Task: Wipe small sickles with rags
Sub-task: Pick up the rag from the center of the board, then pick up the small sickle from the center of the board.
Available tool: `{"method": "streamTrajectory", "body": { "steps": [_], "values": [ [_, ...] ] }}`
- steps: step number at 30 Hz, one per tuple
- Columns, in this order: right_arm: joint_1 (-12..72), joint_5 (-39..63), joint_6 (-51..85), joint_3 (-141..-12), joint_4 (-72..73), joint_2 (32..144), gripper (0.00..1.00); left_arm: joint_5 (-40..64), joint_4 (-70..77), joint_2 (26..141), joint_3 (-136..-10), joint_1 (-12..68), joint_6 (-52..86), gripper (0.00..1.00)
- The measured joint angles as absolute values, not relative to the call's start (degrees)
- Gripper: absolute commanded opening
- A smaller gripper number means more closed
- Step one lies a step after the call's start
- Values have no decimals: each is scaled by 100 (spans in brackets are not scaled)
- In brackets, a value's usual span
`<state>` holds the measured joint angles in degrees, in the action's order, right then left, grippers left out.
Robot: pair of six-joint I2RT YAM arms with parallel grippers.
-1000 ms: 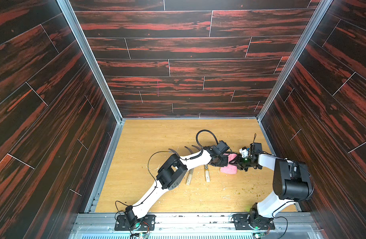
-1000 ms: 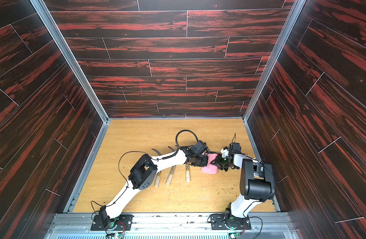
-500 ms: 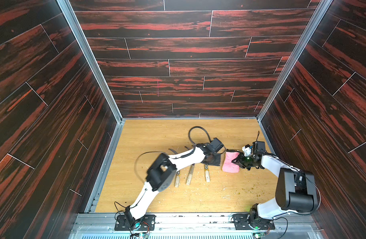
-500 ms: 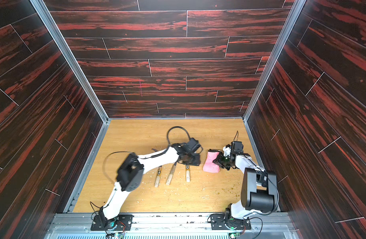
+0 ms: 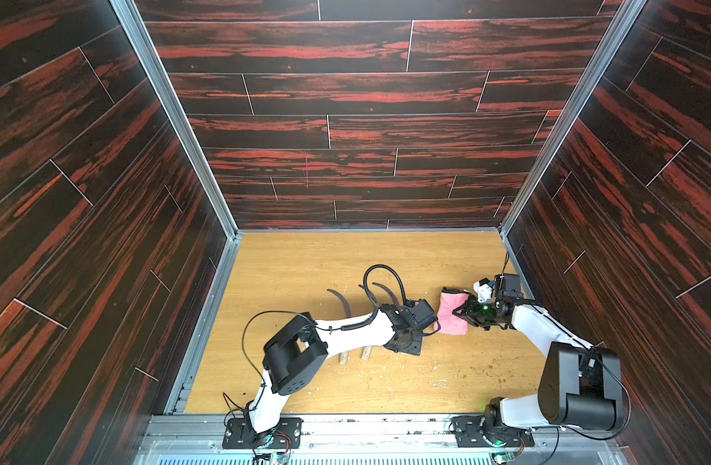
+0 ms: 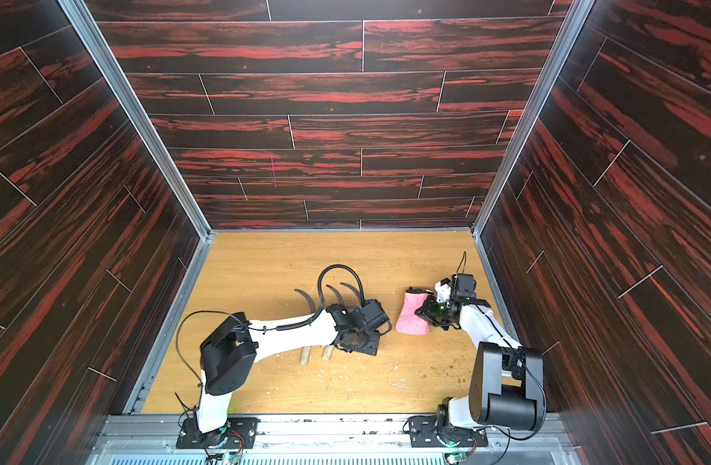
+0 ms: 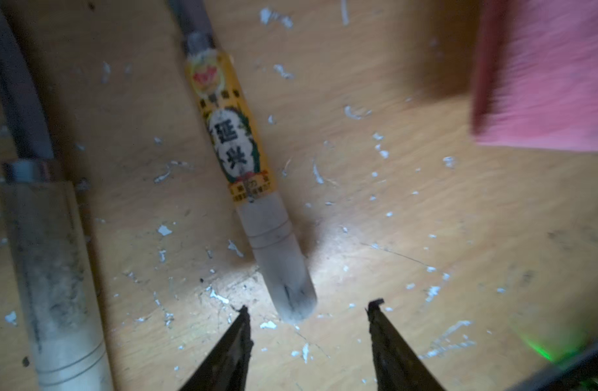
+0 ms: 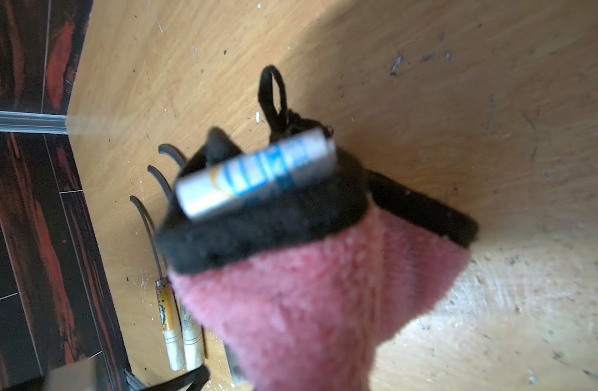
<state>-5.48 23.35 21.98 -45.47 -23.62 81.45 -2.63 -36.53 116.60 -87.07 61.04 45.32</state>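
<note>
The left gripper (image 7: 309, 325) stands parted and empty, its dark pointed tips either side of a pale, round-ended wooden sickle handle (image 7: 277, 250) (yellow label at its neck). The right gripper (image 5: 464, 313) pinches the fluffy, black-edged pink rag (image 5: 450, 318), just beside three thin-bladed curved sickles (image 5: 343, 300) on the wood-grain table (image 5: 305, 261).

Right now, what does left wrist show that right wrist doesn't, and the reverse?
Only left wrist: the left hand, open, with the butt of the labelled sickle between its fingertips but not gripped. The label's print shows up close.
Only right wrist: the black loop and white-and-blue tag on the pink rag, three curved blades, and the wall.
Both: pink rag, sickle handles, and speckled table.
</note>
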Motion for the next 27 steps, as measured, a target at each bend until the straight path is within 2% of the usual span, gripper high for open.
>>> {"method": "streamTrajectory", "body": {
  "steps": [5, 17, 24, 27],
  "values": [
    [-548, 2335, 2182, -4547, -2399, 8103, 9, -443, -3885, 11889, -8820, 6071, 4532, 58],
    [-548, 2359, 2180, -4547, -2403, 8099, 9, -447, -3916, 12254, -9074, 6055, 4528, 50],
    [-548, 2390, 2180, -4547, -2403, 8075, 9, -384, -3948, 12276, -9126, 6045, 4338, 33],
    [-548, 2421, 2182, -4547, -2403, 8038, 9, -401, -4029, 12276, -9137, 6038, 4171, 29]
  ]
}}
